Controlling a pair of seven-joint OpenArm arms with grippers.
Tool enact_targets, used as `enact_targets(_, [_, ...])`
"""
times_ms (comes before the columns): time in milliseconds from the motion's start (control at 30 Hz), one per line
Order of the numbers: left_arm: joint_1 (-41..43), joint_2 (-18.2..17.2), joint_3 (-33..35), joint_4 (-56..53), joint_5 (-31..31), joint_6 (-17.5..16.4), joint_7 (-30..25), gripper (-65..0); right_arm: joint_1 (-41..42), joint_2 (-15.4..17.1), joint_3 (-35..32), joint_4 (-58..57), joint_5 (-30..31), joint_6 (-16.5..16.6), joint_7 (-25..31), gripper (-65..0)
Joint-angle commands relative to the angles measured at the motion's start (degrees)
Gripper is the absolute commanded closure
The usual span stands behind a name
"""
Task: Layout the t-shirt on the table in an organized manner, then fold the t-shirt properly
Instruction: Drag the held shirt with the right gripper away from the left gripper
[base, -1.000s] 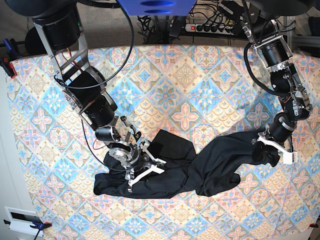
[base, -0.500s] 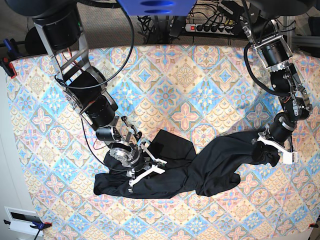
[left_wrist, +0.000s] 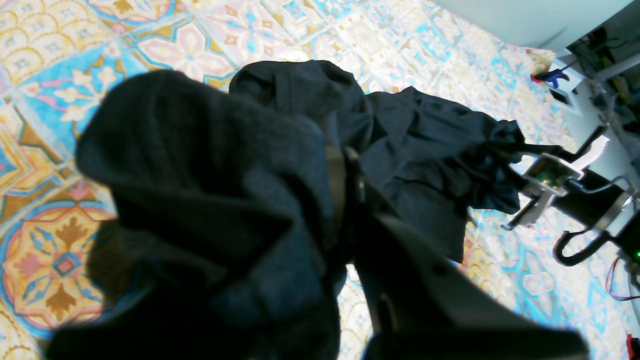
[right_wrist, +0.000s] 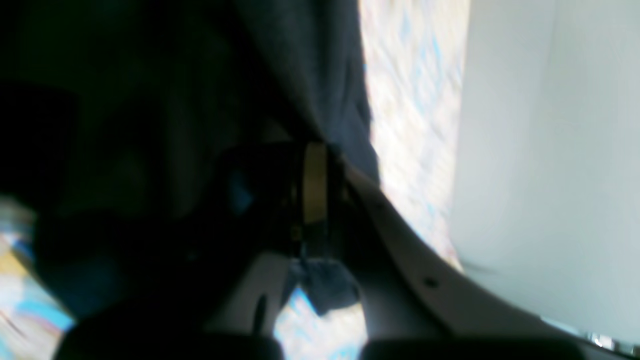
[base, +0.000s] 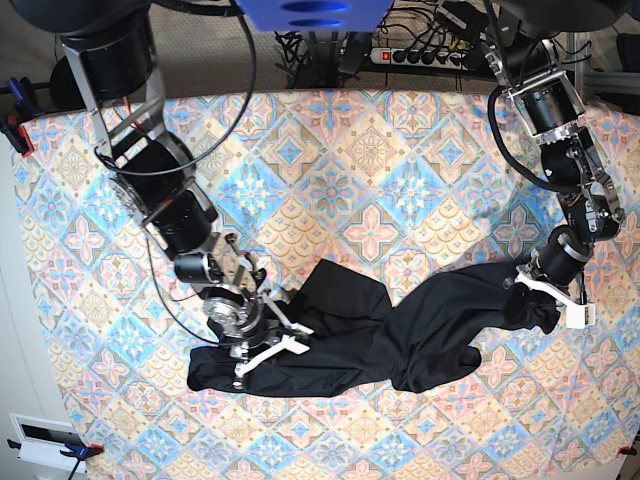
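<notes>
- Here, the worktop carries the shirt, bunched in a band running across its near half.
- You have the left gripper clamped on one end.
- The right gripper, closed on cloth, holds the other end.

I see the t-shirt, plain black and soft, lying crumpled in a long band across the near half of the bench, stretched from near its left side toward its right edge. Its middle is bunched into folds, one flap turned up toward the bench centre. The bench is covered in pastel blue, pink and orange diamond tiles with floral medallions.
</notes>
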Motion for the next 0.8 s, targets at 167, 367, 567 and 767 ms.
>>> enact_targets(167, [-1.35,-0.92,-0.26,1.18,-1.06,-0.5,-1.12,0.0,2.57,4.94,0.36,15.0,-0.25,-1.46,-7.13,0.0])
enact_targets(367, [-1.35,-1.01,-0.26,1.53,-1.5,-0.5,-1.12,0.0,-6.04,10.56,0.36,29.69,-0.34,-1.46,-15.57,0.0])
enact_targets(567, [-1.18,-2.85,-0.26,1.53,-6.24,-0.33,-1.12,0.0,-12.55,16.89,0.54,43.58,-0.34,-1.46,-23.13,0.0])
enact_targets(767, [-1.35,-4.44,-0.26,1.53,-7.83,-0.24,-0.33,0.0,-23.01,20.76,8.1,55.97,-0.43,-1.28,-28.93,0.0])
